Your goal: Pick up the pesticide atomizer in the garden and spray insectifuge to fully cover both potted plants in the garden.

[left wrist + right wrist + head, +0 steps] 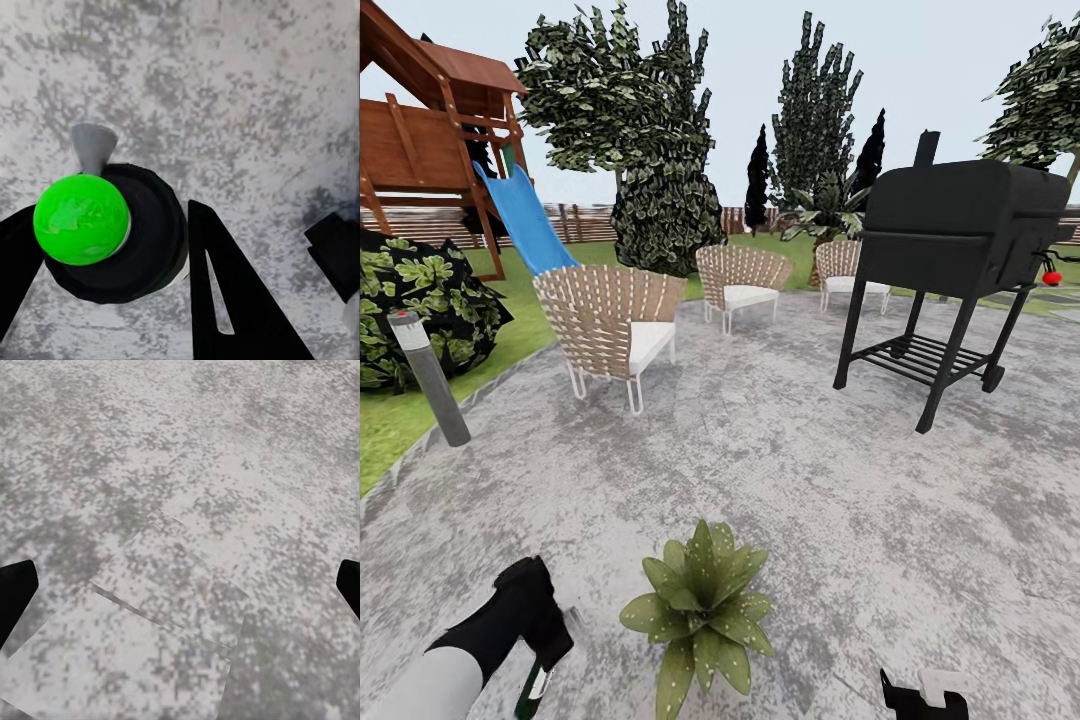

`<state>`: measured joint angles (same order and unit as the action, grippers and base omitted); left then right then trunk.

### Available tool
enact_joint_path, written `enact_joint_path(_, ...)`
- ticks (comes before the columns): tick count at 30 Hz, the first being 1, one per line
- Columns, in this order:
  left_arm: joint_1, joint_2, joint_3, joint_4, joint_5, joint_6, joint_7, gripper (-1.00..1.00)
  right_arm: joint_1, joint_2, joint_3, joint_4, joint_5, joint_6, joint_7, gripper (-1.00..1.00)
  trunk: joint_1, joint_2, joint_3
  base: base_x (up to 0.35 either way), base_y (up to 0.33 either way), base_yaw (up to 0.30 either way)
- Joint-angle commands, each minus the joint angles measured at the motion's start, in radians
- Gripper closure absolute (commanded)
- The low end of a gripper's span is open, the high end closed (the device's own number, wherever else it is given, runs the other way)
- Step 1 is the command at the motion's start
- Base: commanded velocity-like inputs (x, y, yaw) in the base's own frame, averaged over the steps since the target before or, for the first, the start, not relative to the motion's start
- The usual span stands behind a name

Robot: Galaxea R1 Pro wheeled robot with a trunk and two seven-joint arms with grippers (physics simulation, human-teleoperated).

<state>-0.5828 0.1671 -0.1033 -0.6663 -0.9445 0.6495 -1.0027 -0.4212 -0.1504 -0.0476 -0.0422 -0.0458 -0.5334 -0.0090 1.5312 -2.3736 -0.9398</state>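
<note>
Here the left gripper is closed around the pesticide atomizer, its two dark fingers pressed to either side of the bottle, whose bright green cap and small grey nozzle face the wrist camera. In the head view that same gripper hangs low over the stone patio, the dark-green bottle poking out beneath it. Just beside it, toward the robot's right, stands one potted plant, a speckled rosette of pointed leaves sitting on the paving. The right gripper is spread wide and empty above bare stone; in the head view it sits at the lower edge. Farther out are three wicker chairs, a black grill, a grey lamp post and a playset with a blue slide. By my reading, the pick-up is done; spraying this plant looks next, and the second plant has yet to be found.
</note>
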Motion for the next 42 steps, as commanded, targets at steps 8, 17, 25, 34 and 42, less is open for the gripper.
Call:
enact_joint_path(8,-0.059,-0.063,-0.003,-0.165,-0.287,0.059,-0.32,1.0,-0.001,0.0,-0.004,-0.001,-0.003,-0.003,0.003,-1.0,0.0,0.0,-0.001,0.0,0.0,0.0)
enact_joint_path(17,-0.146,-0.128,-0.003,-0.214,-0.482,0.059,-0.553,1.0,-0.001,0.0,-0.004,-0.001,-0.003,-0.003,0.003,-1.0,0.0,0.0,-0.001,0.0,0.0,0.0)
enact_joint_path(25,-0.151,-0.127,-0.004,-0.205,-0.511,0.051,-0.568,1.0,-0.001,0.0,-0.005,-0.002,-0.004,-0.004,0.003,-1.0,0.0,0.0,-0.001,0.0,0.0,0.001)
enact_joint_path(34,-0.15,-0.131,-0.004,-0.199,-0.51,0.05,-0.568,1.0,-0.001,0.0,-0.005,-0.002,-0.005,-0.004,0.003,-1.0,0.0,0.0,-0.001,0.037,-0.017,0.168)
enact_joint_path(42,-0.15,-0.133,-0.004,-0.205,-0.544,0.053,-0.568,1.0,-0.001,0.0,-0.005,-0.002,-0.005,-0.004,0.003,-1.0,0.0,0.0,-0.001,0.16,-0.202,0.006)
